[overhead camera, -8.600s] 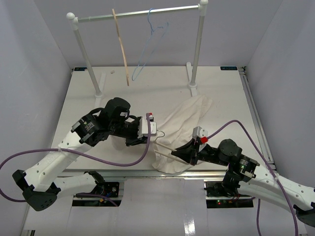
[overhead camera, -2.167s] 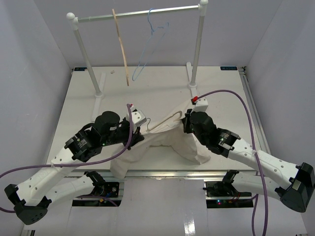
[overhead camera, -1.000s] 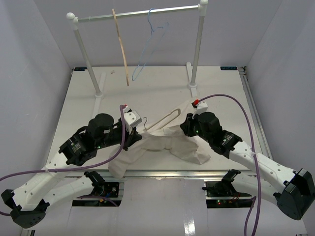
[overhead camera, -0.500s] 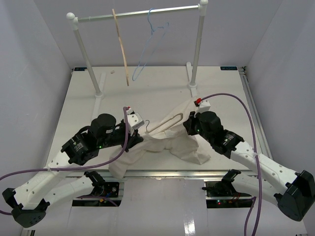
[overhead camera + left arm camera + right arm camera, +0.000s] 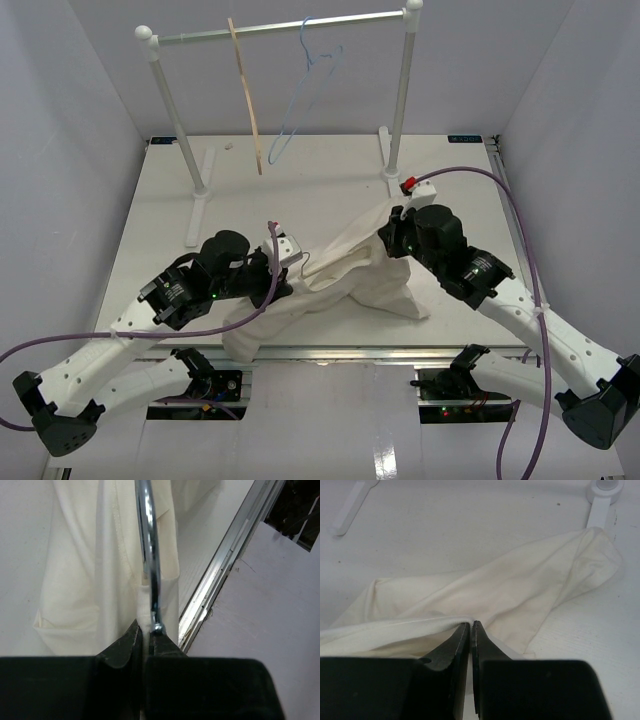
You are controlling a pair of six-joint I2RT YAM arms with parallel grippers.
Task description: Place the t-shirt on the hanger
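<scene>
Fingers (image 5: 120, 647) of my left gripper (image 5: 146, 630) pinch a fold of the t-shirt beside the hanger's hook, right gripper (image 5: 470, 626) nips the t-shirt (image 5: 520, 595) lying before the rack (image 5: 200, 36); a thin fold may slip under pull.

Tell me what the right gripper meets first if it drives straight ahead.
The t-shirt: the right gripper is shut on a fold of it, more cloth lies just ahead, then probably the table.

the wrinkled cream cotton t-shirt (image 5: 350, 280) is soft matt cloth, its hems stitched. the thin silver metal hook of the hanger (image 5: 149, 555) is smooth and glossy. at twelve o'clock hang a matt tan wooden hanger (image 5: 246, 100) and a thin blue wire hanger (image 5: 303, 95).
</scene>
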